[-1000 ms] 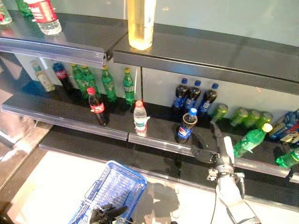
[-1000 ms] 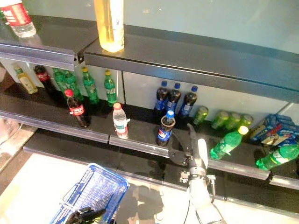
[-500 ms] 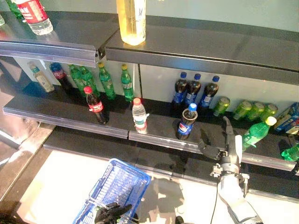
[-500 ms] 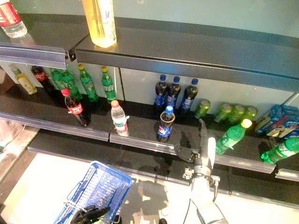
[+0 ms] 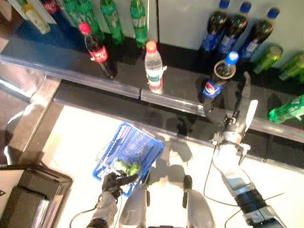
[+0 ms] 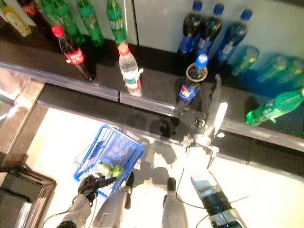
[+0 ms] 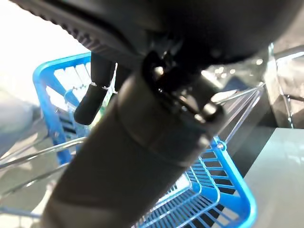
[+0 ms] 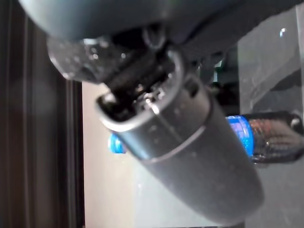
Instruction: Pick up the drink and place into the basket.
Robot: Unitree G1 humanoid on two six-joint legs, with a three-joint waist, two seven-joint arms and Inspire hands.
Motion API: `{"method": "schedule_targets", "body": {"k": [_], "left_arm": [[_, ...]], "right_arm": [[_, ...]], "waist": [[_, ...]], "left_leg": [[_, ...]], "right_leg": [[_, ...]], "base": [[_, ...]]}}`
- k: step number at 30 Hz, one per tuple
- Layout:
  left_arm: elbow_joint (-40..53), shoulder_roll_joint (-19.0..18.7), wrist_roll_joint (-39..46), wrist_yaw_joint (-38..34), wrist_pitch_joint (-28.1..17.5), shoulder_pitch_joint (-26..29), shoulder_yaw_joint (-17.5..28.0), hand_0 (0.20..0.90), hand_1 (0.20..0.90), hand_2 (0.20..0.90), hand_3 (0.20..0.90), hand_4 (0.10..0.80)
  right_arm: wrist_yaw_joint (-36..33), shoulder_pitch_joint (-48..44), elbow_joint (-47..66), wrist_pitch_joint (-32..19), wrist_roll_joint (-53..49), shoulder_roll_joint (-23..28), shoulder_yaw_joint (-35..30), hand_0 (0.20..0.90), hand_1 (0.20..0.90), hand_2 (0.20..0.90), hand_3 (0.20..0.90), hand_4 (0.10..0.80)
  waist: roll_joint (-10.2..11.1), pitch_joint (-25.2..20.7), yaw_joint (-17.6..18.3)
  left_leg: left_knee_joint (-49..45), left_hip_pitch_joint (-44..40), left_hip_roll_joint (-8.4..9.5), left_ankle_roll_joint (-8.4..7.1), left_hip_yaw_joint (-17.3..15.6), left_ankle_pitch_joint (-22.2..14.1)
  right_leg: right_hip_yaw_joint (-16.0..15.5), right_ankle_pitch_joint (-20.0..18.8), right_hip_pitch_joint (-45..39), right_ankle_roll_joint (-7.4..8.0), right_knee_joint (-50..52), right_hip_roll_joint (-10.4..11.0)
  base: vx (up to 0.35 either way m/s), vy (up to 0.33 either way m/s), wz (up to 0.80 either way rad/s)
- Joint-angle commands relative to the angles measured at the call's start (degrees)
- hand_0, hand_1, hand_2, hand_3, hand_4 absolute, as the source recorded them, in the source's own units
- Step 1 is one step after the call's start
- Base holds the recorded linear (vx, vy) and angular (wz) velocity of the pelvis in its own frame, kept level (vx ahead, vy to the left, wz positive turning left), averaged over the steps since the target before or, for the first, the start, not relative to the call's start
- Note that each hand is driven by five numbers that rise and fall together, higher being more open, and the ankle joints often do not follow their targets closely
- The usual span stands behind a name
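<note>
A dark cola bottle (image 5: pixel 216 83) with a blue cap and blue label stands upright near the front of the shelf (image 5: pixel 66 61). My right hand (image 5: pixel 231 135) is open just to its right, fingers straight and pointing up past the bottle, thumb low by its base; nothing is gripped. The right wrist view shows the same cola bottle (image 8: pixel 266 137) beyond the hand. A blue wire basket (image 5: pixel 152 142) hangs below over the pale floor, with something green (image 5: pixel 126 167) inside. My left hand (image 5: pixel 113 183) is shut on the handle at the basket's near side.
On the shelf stand a red-capped cola bottle (image 5: pixel 97 50) and a water bottle (image 5: pixel 153 66) to the left. Three blue-capped bottles (image 5: pixel 235 31) stand behind, green bottles (image 5: pixel 109 14) at back left. A green bottle (image 5: pixel 285 109) stands at right. A dark box (image 5: pixel 33 199) sits lower left.
The camera has tilted down, so the top shelf is out of view and the basket shows whole. My right hand has come up close beside the blue-capped cola bottle.
</note>
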State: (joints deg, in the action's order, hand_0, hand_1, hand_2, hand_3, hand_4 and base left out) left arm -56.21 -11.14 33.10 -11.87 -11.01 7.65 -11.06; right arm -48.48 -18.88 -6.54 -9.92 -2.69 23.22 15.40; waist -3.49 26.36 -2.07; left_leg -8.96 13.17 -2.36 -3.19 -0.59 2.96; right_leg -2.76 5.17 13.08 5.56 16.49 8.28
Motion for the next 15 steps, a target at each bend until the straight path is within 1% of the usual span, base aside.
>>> {"method": "schedule_targets", "body": {"k": [1,8,15], "left_arm": [[0.4,0.3,2.0,-0.1,-1.9,-6.8,-4.0,0.3,0.3,0.3,0.2,0.1],[2.4,0.2,2.5,-0.2,-2.1,-5.7,-4.6,0.3,0.3,0.3,0.2,0.1],[3.1,0.1,3.1,-0.2,-1.7,-4.8,-5.4,0.3,0.3,0.3,0.2,0.1]], "right_arm": [[-5.1,-6.0,5.6,-3.9,2.7,2.4,-3.2,0.9,0.9,0.9,0.9,0.8],[-7.3,-9.1,3.6,-4.1,1.7,2.0,-4.5,0.9,0.9,0.9,0.9,0.8],[-5.4,-14.2,0.9,-3.7,-2.6,2.9,-6.0,0.9,0.9,0.9,0.9,0.8]], "waist": [[1.5,0.2,-1.4],[1.2,2.5,-1.8],[0.9,3.4,-2.8]], "left_leg": [[-6.6,2.3,1.16,1.24,4.8,-3.1],[-8.0,4.8,1.72,1.7,4.7,-2.9],[-8.2,6.7,2.11,1.94,4.9,-2.6]], "right_leg": [[-3.9,-3.7,1.2,-3.4,1.1,1.0],[-3.9,-3.9,2.8,-3.6,1.8,0.8],[-4.1,-4.3,4.1,-3.67,1.6,0.6]], "base": [[-0.108,0.021,-0.04],[-0.034,0.003,0.0],[0.0,0.0,0.0]]}}
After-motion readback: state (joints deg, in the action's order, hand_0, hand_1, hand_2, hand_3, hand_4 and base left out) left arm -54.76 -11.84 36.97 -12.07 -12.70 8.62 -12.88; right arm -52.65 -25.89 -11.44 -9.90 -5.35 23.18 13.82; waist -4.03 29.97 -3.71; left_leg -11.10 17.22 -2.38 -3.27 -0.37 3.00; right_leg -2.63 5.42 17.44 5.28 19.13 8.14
